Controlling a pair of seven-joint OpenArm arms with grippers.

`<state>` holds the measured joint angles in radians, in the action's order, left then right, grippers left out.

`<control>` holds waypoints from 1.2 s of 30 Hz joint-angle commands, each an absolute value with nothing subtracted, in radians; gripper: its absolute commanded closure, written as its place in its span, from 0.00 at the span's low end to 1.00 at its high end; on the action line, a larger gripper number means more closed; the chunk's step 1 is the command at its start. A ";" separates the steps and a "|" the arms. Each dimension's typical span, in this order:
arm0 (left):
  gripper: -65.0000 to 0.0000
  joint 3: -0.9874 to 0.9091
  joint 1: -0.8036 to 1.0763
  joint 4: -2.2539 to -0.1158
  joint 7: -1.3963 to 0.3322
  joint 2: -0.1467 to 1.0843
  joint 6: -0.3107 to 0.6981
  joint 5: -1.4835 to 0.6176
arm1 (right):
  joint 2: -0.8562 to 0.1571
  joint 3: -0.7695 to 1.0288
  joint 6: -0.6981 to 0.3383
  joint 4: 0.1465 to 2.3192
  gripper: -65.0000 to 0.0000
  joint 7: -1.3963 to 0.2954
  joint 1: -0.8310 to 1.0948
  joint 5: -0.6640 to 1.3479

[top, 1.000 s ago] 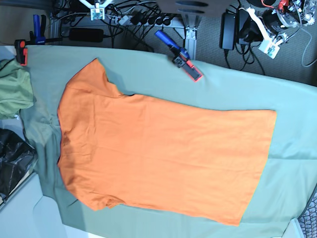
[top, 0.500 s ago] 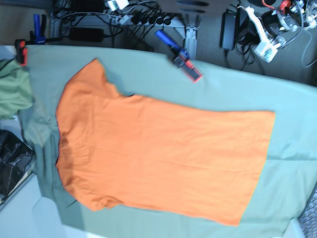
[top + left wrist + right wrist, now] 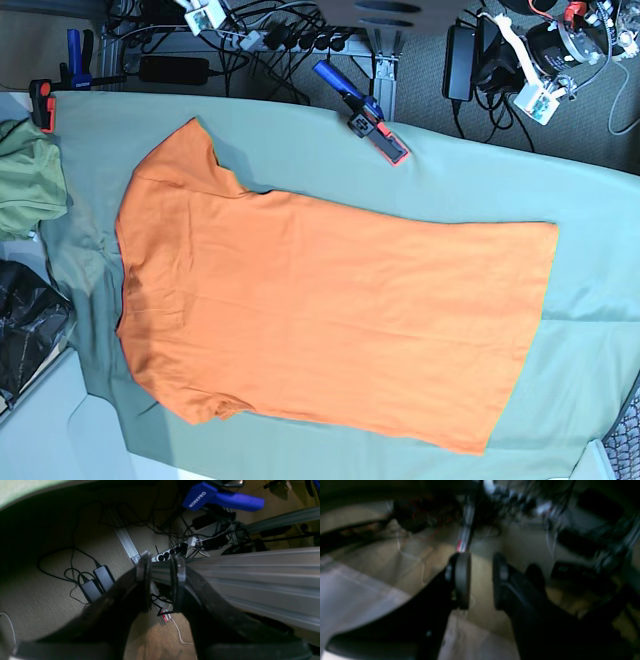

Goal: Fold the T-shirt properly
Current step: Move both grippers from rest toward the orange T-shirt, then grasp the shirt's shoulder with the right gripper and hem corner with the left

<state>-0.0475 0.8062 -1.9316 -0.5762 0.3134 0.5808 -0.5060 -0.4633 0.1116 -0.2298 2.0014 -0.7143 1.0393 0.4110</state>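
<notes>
The orange T-shirt (image 3: 320,300) lies spread flat on the pale green table cloth (image 3: 590,200). Its collar points left and its hem points right. Neither gripper touches it. My left gripper (image 3: 161,580) hangs off the table over the carpeted floor, its fingers a little apart with nothing between them. My right gripper (image 3: 481,580) is also over the floor, blurred, with a clear gap and nothing held. In the base view only the white arm ends show, the left arm (image 3: 535,97) at the top right and the right arm (image 3: 200,15) at the top left.
A blue clamp (image 3: 360,112) with a red pad grips the table's far edge and also appears as the blue clamp (image 3: 220,497). An olive green garment (image 3: 30,180) and a black bag (image 3: 25,325) lie at the left. Cables, power strips and adapters (image 3: 97,582) cover the floor.
The T-shirt has not moved. Both arm ends shifted only slightly beyond the table's far edge.
</notes>
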 commanded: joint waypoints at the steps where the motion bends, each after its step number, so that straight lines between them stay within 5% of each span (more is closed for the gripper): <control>1: 0.74 -0.055 0.817 -1.959 -0.561 0.319 0.604 -0.519 | -0.464 0.143 -0.326 2.050 0.77 -0.704 1.054 0.416; 9: 0.73 -0.115 0.817 -2.018 -0.573 0.319 0.604 -0.523 | -0.464 0.458 -0.312 2.272 0.77 -0.672 1.020 0.415; 12: 0.55 -0.123 0.818 -2.017 -0.573 0.332 0.612 -0.537 | -0.464 0.569 -0.259 2.259 0.77 -0.649 0.969 0.415; 15: 0.51 -0.123 0.818 -2.017 -0.573 0.351 0.618 -0.543 | -0.448 0.635 -0.221 2.224 0.77 -0.646 0.899 0.429; 19: 0.51 -0.123 0.818 -2.017 -0.574 0.366 0.618 -0.542 | -0.382 0.646 -0.197 2.127 0.76 -0.647 0.794 0.453; 23: 0.51 -0.124 0.818 -2.017 -0.585 0.374 0.618 -0.533 | -0.274 0.646 -0.197 1.983 0.62 -0.648 0.670 0.480; 27: 0.51 -0.124 0.830 -2.017 -0.584 0.383 0.618 -0.531 | -0.180 0.646 -0.226 1.884 0.60 -0.653 0.585 0.550; 36: 0.51 -0.126 0.834 -2.017 -0.584 0.424 0.618 -0.519 | -0.094 0.602 -0.258 1.863 0.50 -0.678 0.521 0.610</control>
<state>-0.1192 0.8257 -2.0010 -0.5987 0.4141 0.5964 -0.5083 -0.0864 0.5983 -0.2218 1.8481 -0.6968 0.5182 0.5983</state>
